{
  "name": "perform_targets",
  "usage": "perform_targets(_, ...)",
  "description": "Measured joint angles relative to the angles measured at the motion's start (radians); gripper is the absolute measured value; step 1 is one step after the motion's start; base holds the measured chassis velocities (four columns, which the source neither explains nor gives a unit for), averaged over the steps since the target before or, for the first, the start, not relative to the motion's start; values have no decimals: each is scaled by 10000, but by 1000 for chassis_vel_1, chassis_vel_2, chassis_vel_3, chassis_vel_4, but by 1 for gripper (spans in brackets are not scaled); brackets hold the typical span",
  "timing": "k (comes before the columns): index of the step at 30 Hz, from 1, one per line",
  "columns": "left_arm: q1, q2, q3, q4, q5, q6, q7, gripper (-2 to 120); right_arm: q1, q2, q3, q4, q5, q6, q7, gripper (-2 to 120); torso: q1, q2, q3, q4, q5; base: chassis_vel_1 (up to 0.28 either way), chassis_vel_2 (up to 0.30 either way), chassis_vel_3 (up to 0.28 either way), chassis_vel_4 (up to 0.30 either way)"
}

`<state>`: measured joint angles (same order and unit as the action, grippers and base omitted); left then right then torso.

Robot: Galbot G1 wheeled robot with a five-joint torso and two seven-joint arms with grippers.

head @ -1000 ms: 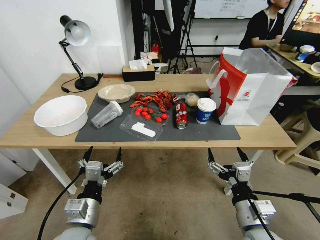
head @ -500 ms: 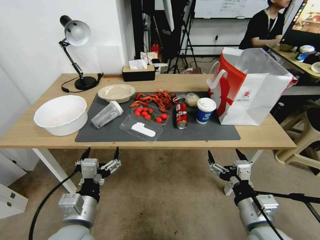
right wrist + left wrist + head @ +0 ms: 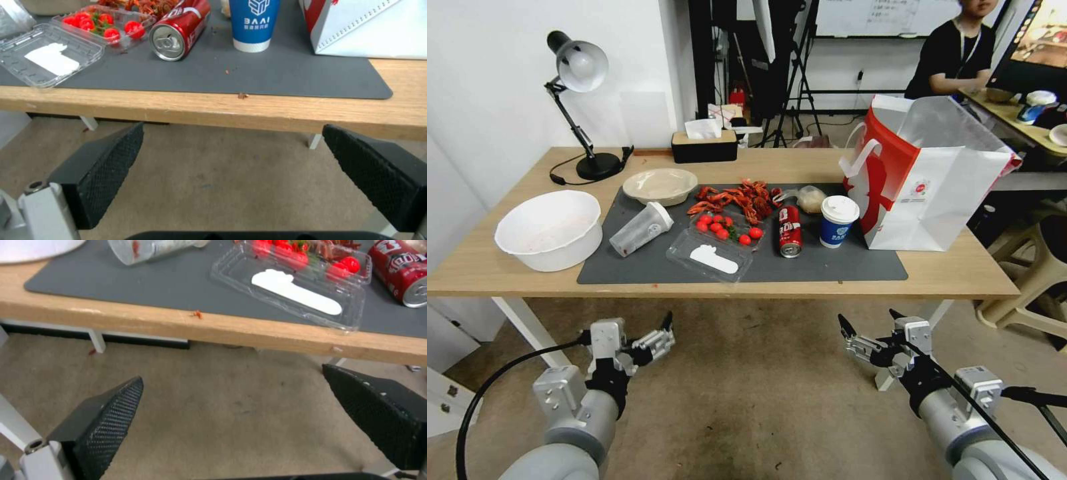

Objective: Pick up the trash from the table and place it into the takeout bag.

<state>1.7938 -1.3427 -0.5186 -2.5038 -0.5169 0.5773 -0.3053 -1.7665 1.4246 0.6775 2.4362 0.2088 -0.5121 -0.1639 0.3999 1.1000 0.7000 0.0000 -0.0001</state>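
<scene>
1. Trash on the grey mat (image 3: pixel 827 267) of the bench (image 3: pixel 960 273): one blue paper cup (image 3: pixel 838 221), upright; one red soda can (image 3: pixel 789 231) on its side; one clear plastic cup (image 3: pixel 640 229) on its side; one beige bowl (image 3: pixel 660 185); one clear bag with lump (image 3: pixel 808 198).
2. One takeout bag (image 3: pixel 934 193) upright, just right of the blue cup.
3. Left claw (image 3: pixel 630 327) and right claw (image 3: pixel 867 321) hang below the bench's front edge, both spread, holding nothing.

Light-wood table (image 3: pixel 960 273): grey mat (image 3: pixel 840 267), white basin (image 3: pixel 549 229), lamp (image 3: pixel 579 73), tissue box (image 3: pixel 704 147).
</scene>
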Motion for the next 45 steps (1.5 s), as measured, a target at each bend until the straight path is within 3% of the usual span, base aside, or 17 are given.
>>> perform_targets(31, -43, -29, -37, 27, 36, -160, 13, 100, 83, -49, 6, -63, -17, 138, 52, 100, 1, 0, 0, 0, 1, 0, 0, 0, 0)
perform_targets(45, -126, -58, -40, 34, 63, -239, 81, 100, 1095, -636, 296, -551, 754, 964, -136, 100, 1, 0, 0, 1, 2, 0, 0, 0, 0)
